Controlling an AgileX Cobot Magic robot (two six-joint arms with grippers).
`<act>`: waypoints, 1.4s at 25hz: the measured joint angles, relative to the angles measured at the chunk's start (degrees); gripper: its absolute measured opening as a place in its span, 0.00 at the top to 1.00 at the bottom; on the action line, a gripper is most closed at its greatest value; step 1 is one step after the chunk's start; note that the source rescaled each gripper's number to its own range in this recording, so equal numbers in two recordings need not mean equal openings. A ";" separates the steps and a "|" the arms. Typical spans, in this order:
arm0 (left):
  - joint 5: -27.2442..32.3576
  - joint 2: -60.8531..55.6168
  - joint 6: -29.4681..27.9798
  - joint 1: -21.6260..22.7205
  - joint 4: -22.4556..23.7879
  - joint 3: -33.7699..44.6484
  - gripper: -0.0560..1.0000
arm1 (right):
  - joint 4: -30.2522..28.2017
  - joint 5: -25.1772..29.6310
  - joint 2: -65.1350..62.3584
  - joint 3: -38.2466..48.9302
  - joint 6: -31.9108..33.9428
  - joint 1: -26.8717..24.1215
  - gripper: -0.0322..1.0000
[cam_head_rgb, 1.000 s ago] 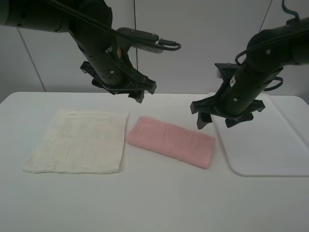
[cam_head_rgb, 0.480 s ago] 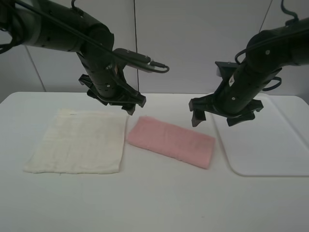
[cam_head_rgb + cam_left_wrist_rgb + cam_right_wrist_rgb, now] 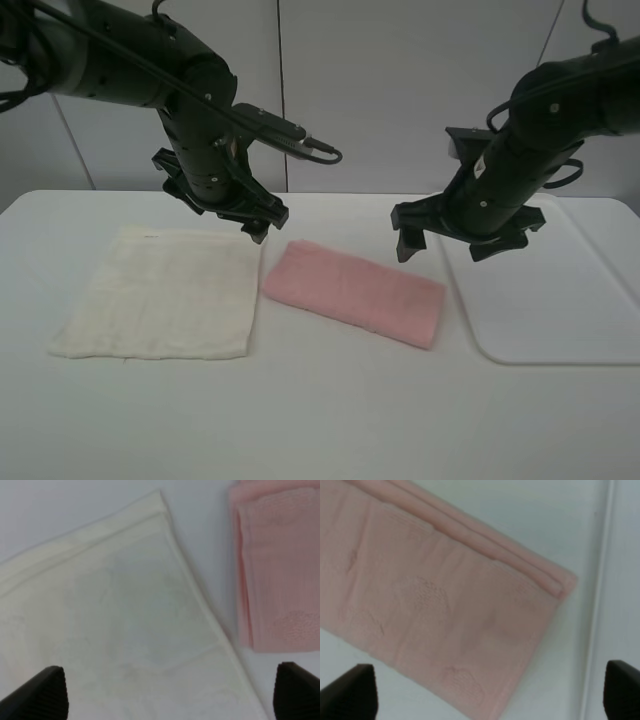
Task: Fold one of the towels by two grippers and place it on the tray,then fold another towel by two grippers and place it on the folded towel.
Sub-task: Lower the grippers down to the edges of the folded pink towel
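1. Two towels, one tray [image 3: 560, 310] and two hands, on a white desk [image 3: 320, 420].
2. The folded pink towel [image 3: 353, 293] lies on the desk between the flat cream towel [image 3: 160, 293] and the tray. Its long axis slants from back-left to front-right.
3. The left hand [image 3: 258, 226] and right hand [image 3: 440, 244] hover near its ends, both wide open and empty.

Terry pink towel [image 3: 352, 291], smooth plastic tray [image 3: 560, 300]

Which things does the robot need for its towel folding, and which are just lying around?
For the job: pink towel, cream-white towel, white tray.
Just there: table, wall.
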 joint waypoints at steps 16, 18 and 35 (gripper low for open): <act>-3.49 0.00 0.89 0.00 -0.30 0.00 0.00 | 0.00 2.71 0.00 0.00 0.00 0.00 0.05; -3.62 0.00 1.32 0.00 -0.15 0.00 0.00 | 0.00 2.71 0.00 0.00 0.00 0.00 0.05; -0.44 0.00 8.01 0.00 -0.15 0.00 0.00 | -0.08 2.71 0.00 0.00 1.91 0.00 0.05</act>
